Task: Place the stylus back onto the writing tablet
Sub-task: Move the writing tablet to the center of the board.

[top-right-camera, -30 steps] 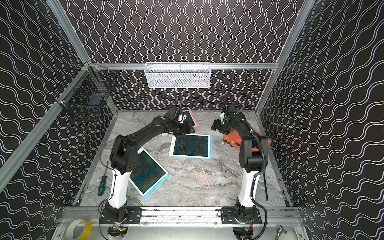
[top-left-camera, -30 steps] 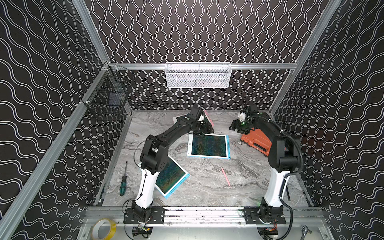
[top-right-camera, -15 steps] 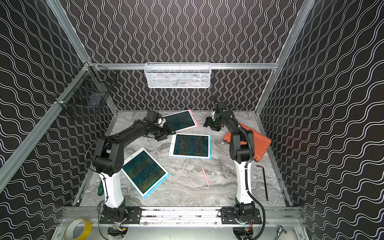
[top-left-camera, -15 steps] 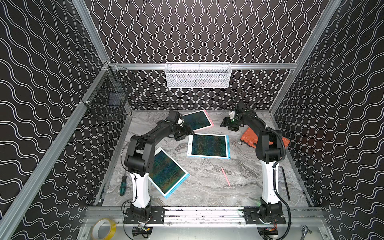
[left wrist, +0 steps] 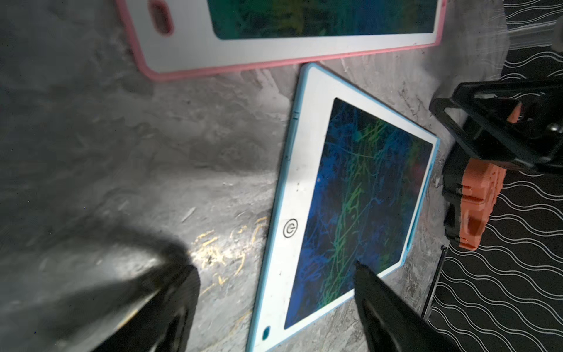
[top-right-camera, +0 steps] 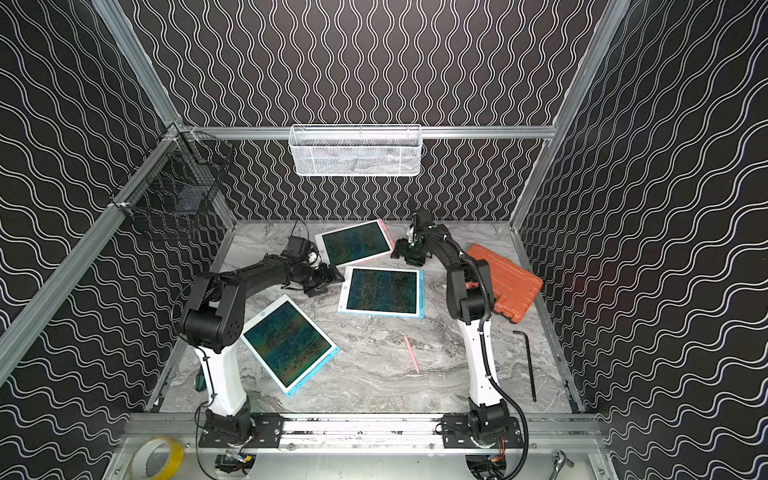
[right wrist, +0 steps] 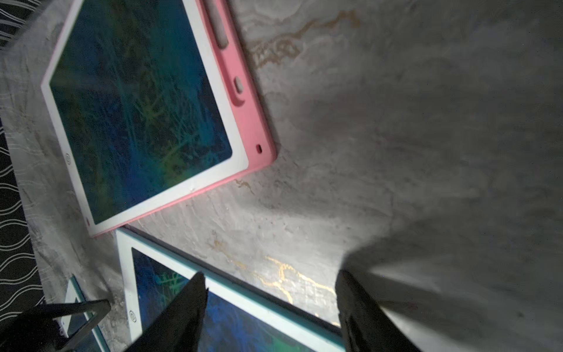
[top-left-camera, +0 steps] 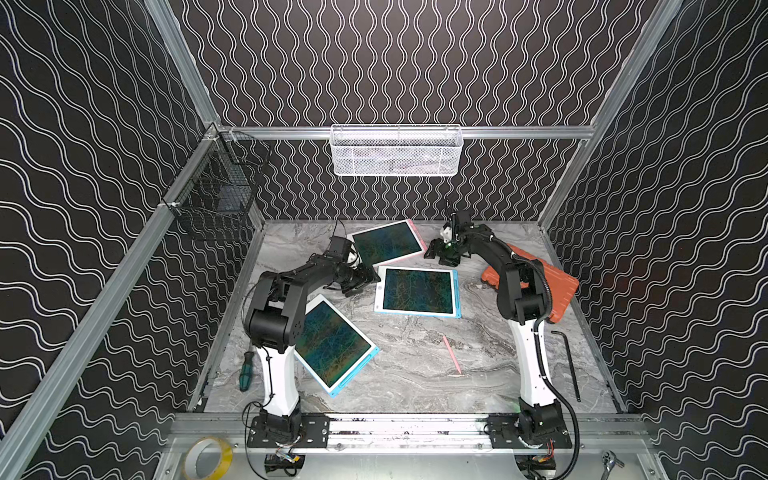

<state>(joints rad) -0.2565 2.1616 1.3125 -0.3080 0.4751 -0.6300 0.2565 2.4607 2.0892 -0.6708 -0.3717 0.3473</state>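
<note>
The pink stylus (top-left-camera: 451, 354) (top-right-camera: 412, 354) lies flat on the bare grey desk (top-left-camera: 407, 386), in front of the middle blue-edged tablet (top-left-camera: 417, 291) (top-right-camera: 381, 291) and touching none of the tablets. It is well apart from both arms. The left tool (top-left-camera: 365, 280) (left wrist: 274, 271) hangs low beside that tablet's left edge, its jaws spread wide with nothing between them. In the left wrist view one finger (left wrist: 380, 292) shows over the tablet's screen. The right tool (top-left-camera: 436, 253) (right wrist: 271, 275) sits near the back of the desk, just beside the pink-edged tablet (top-left-camera: 388, 243) (right wrist: 146, 106), also spread and empty. A second blue-edged tablet (top-left-camera: 332, 345) lies tilted by the left arm's base. An orange case (top-left-camera: 557, 286) sits at the right, behind the right arm.
</note>
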